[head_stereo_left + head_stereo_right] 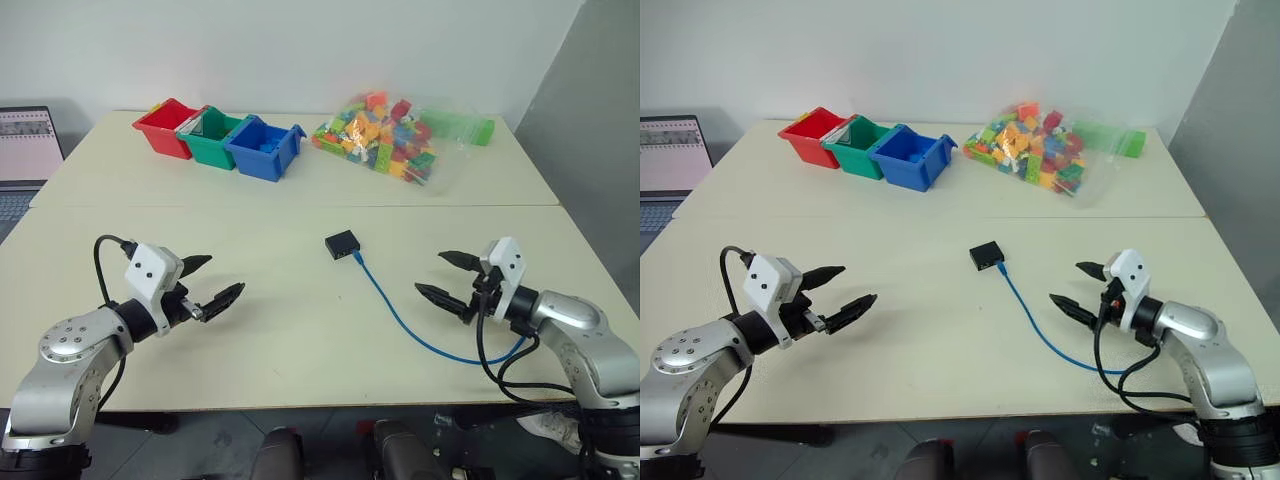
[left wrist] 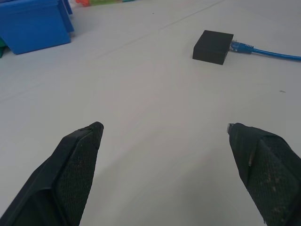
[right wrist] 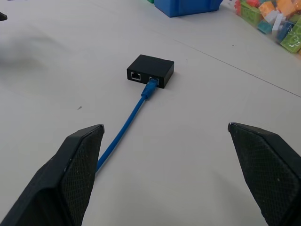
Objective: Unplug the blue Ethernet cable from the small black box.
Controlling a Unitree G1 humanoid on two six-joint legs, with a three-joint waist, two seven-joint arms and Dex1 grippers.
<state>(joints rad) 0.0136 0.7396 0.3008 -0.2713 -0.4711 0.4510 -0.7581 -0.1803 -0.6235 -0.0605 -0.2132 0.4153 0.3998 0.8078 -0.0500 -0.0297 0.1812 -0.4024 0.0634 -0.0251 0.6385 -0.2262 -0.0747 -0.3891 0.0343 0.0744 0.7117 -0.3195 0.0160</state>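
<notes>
Blue Ethernet cable (image 3: pixel 123 123) plugged into small black box (image 3: pixel 151 70), seemingly fully seated.
Left gripper (image 1: pixel 206 284) and right gripper (image 1: pixel 445 275) flank the box, well apart from it, jaws wide, holding nothing.

No legible txt, labels or nos. on anything here.

cream table (image 1: pixel 250 330), small black box (image 1: pixel 341 244), blue Ethernet cable (image 1: pixel 400 318)

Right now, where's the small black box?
Small black box sits mid-table between both open grippers, nearer the right gripper, with the blue Ethernet cable plugged in.
</notes>
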